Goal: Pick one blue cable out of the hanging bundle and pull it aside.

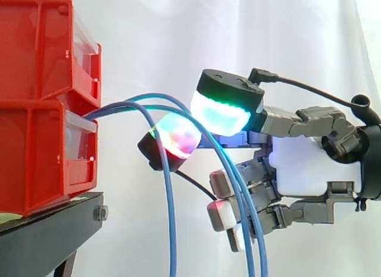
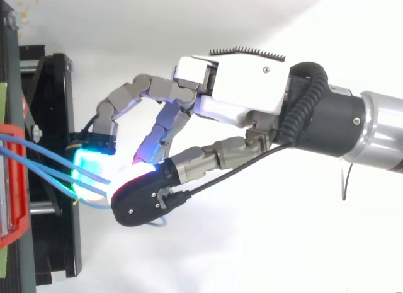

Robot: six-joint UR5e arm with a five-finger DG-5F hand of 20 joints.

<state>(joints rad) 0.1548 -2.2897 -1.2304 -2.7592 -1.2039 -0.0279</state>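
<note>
Nearest, blue cables [image 1: 172,229] arc out from between the stacked red bins [image 1: 36,152] at the black stand's [image 1: 47,241] edge and hang down. Behind them, the hand [image 2: 239,85] curls its thumb and one finger, glowing pads [image 1: 220,113] pinching the strands. I'd shed all but one before drawing sideways: from above several strands enter the pinch, while the side shows them hanging past the lower fingers.

Hand [image 2: 245,85]: a white, block-shaped palm shell with a small screw head, carrying grey segmented fingers. Their thick, black-backed pads [image 1: 221,115] glow cyan, green, white and red. Arm [image 2: 383,132]: a smooth silver tube that meets the hand through a black cylindrical wrist collar [image 2: 327,120].
</note>
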